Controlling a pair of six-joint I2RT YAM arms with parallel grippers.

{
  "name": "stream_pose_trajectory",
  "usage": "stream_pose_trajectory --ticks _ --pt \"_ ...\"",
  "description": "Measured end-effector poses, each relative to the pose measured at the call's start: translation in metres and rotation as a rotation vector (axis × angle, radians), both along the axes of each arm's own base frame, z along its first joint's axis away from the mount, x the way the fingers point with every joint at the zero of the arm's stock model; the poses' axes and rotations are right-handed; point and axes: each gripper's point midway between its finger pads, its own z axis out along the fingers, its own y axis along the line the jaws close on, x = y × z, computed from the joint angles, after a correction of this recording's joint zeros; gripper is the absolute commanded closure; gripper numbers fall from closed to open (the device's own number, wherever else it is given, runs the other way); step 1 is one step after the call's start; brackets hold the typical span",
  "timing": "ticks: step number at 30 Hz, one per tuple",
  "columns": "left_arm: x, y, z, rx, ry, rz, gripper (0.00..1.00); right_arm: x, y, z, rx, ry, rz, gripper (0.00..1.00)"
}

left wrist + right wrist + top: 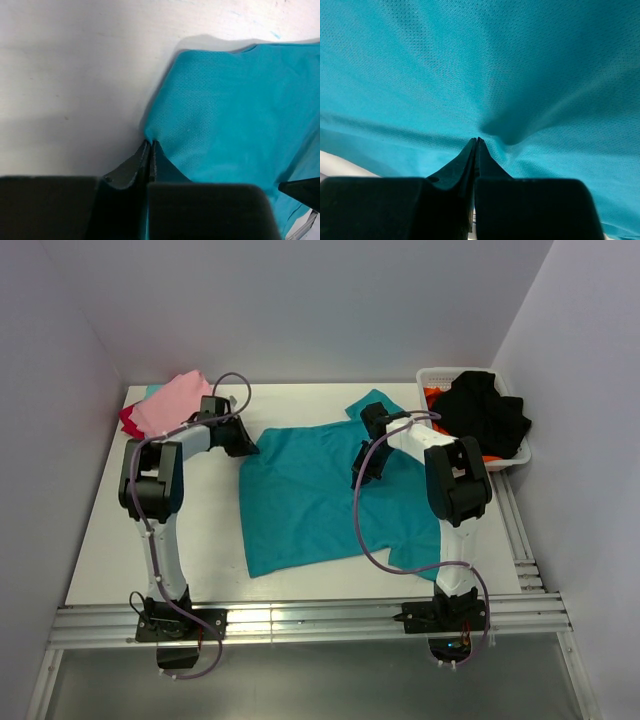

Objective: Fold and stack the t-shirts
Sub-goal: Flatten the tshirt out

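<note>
White tabletop between plain pale walls, with teal t-shirt spread across the middle and rucked up at its far right end. Left gripper pinched shut on the shirt's left edge, right at a corner of the cloth, with what looks like only a sliver of fabric between the fingers. Right gripper clamped tight on a pucker of the same shirt, towards its upper right part.

Probably the start of a fold: bring the left corner inward slowly with the left hand alone, keep the right hand where it is on the shirt, and keep the cloth smooth to avoid creasing. Check the thin left-hand bite before pulling — likely to slip.

Pink shirt over red shirt, piled at the far left corner just behind the left arm — steer clear of dragging cloth onto it. Basket holding black garment at far right, off the teal cloth but near the right arm.
</note>
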Motion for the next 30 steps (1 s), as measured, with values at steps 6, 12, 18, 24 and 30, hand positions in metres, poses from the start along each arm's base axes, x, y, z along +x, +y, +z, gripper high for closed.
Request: stream_pose_trajectory --ticks 6,12,18,24,30 --pt "0.001 -0.003 0.01 0.032 0.008 -0.002 1.0 -0.005 -0.001 -0.005 -0.001 0.015 -0.005 1.0" --pt "0.009 -0.02 0.065 0.146 -0.12 -0.046 0.99 -0.009 -0.002 -0.009 -0.003 0.028 -0.01 1.0" --pt "-0.038 -0.079 0.105 0.286 -0.256 -0.176 0.66 -0.008 0.0 -0.009 0.005 0.031 -0.018 1.0" --pt "-0.12 -0.079 0.035 0.492 -0.113 -0.26 0.0 -0.009 0.004 -0.01 0.026 0.044 -0.022 1.0" --pt "-0.133 -0.04 0.014 0.568 -0.017 -0.176 0.01 -0.01 0.008 -0.009 0.039 0.05 -0.022 1.0"
